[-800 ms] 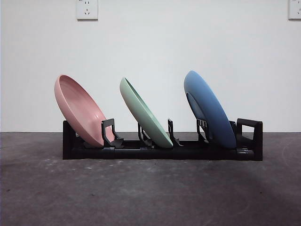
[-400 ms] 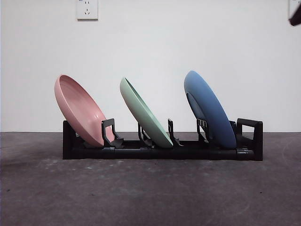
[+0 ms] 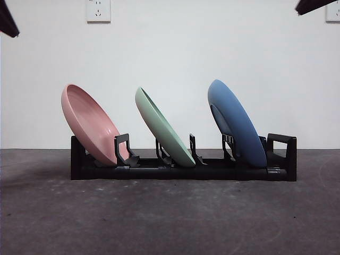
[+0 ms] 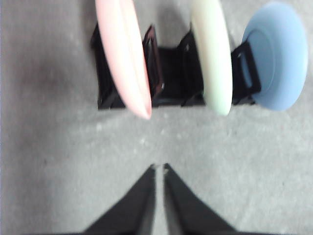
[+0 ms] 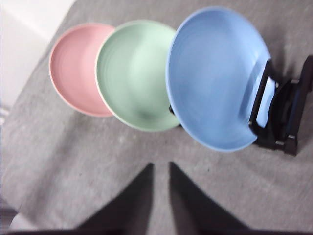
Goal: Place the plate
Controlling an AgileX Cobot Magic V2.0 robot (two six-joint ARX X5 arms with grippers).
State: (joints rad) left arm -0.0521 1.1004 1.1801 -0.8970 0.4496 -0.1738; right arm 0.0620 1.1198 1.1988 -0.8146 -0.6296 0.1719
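Three plates lean in a black rack (image 3: 183, 171): a pink plate (image 3: 89, 124) at the left, a green plate (image 3: 163, 127) in the middle and a blue plate (image 3: 236, 123) at the right. The left wrist view shows the pink plate (image 4: 123, 54) and the green plate (image 4: 211, 54) edge-on and the blue plate's underside beyond my left gripper (image 4: 159, 167). It is shut, holds nothing and hangs over bare table short of the rack. My right gripper (image 5: 160, 165) is shut and empty too, hovering nearest the blue plate (image 5: 215, 78).
A black arm tip (image 3: 7, 21) shows at the top left corner of the front view and another arm tip (image 3: 313, 5) at the top right. Grey table (image 3: 170, 218) stretches in front of the rack. A white wall stands behind it.
Black arm tips have come into the front view's top corners, first at the right, then at the left. The plates and rack have not moved.
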